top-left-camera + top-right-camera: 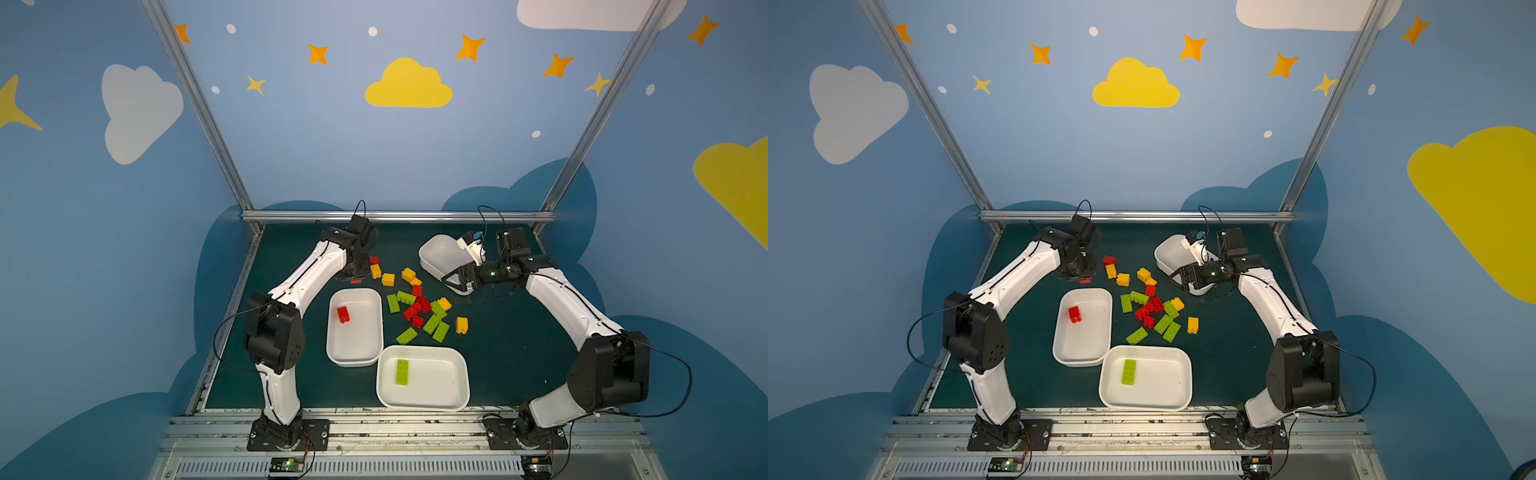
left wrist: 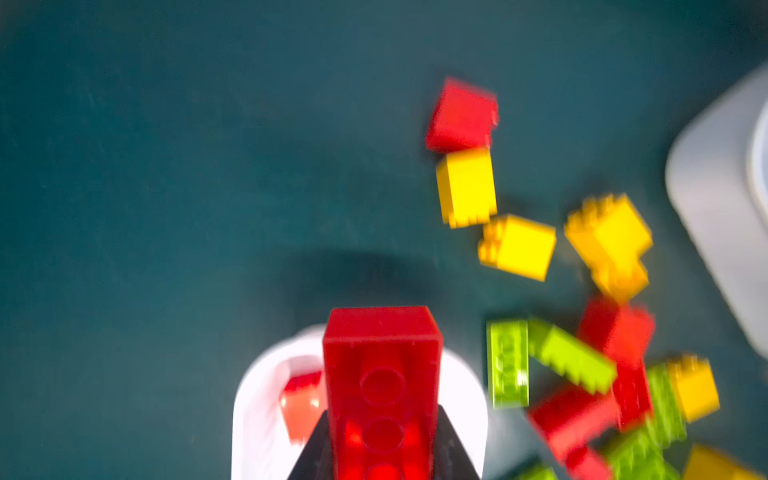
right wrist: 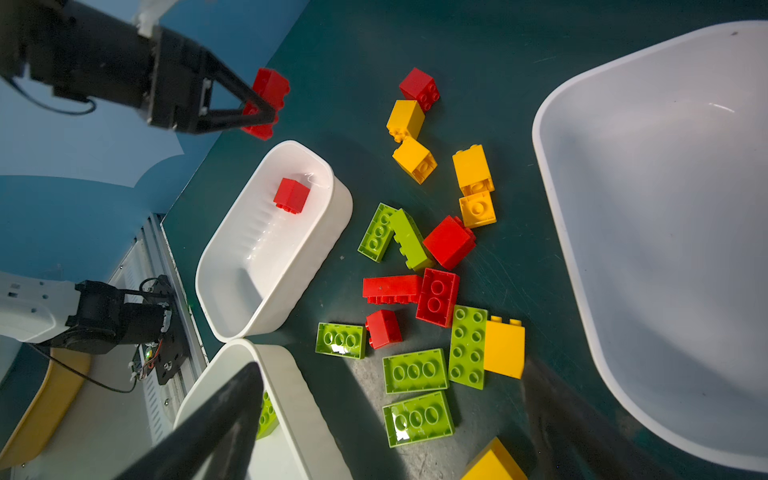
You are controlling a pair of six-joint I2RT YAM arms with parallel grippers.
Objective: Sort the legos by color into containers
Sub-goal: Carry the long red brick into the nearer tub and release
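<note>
My left gripper (image 2: 382, 415) is shut on an oblong red lego (image 2: 381, 357), held in the air past the far end of the left container (image 1: 361, 347). That container holds one red lego (image 1: 343, 314). From the right wrist view the left gripper (image 3: 262, 112) and its red lego (image 3: 271, 88) show clearly. The front container (image 1: 436, 384) holds a green lego (image 1: 402, 372). The far right container (image 1: 440, 253) shows nothing inside. Loose red, green and yellow legos (image 1: 419, 307) lie mixed between the containers. My right gripper (image 1: 453, 282) hangs open, with nothing in it, over the near end of that far container.
A metal rail (image 1: 395, 216) bounds the back of the dark green table (image 1: 511, 345). A yellow lego (image 1: 461, 325) lies alone to the right of the pile. Bare table lies at the right and back left.
</note>
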